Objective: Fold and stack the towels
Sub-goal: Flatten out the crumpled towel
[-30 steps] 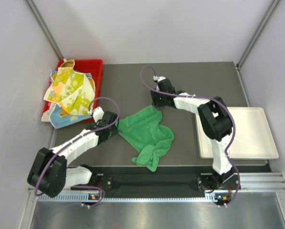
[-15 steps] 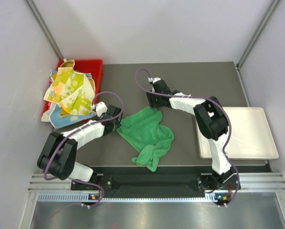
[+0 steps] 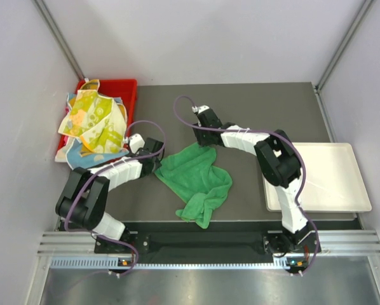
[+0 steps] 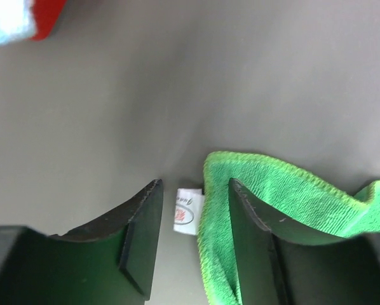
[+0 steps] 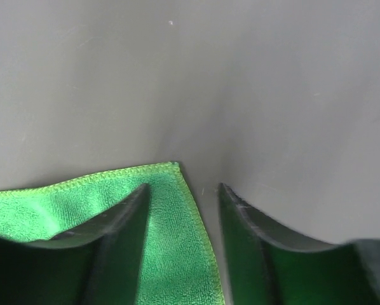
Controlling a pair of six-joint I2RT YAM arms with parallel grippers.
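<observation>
Grey table [image 3: 253, 108], green towel [image 3: 199, 181] crumpled mid-table, red bin [image 3: 123, 86] (towels [image 3: 91, 124] inside) far left, white tray [image 3: 342, 184] perhaps overhanging right

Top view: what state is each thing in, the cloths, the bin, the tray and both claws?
green towel: crumpled, unfolded, lying on the table.
patterned towels: heaped loose, spilling over the bin's rim.
red bin: upright, holding the patterned towels.
white tray: lying flat at the table's right side.
left gripper: open, low over the green towel's labelled corner.
right gripper: open, low over another corner of it.
</observation>
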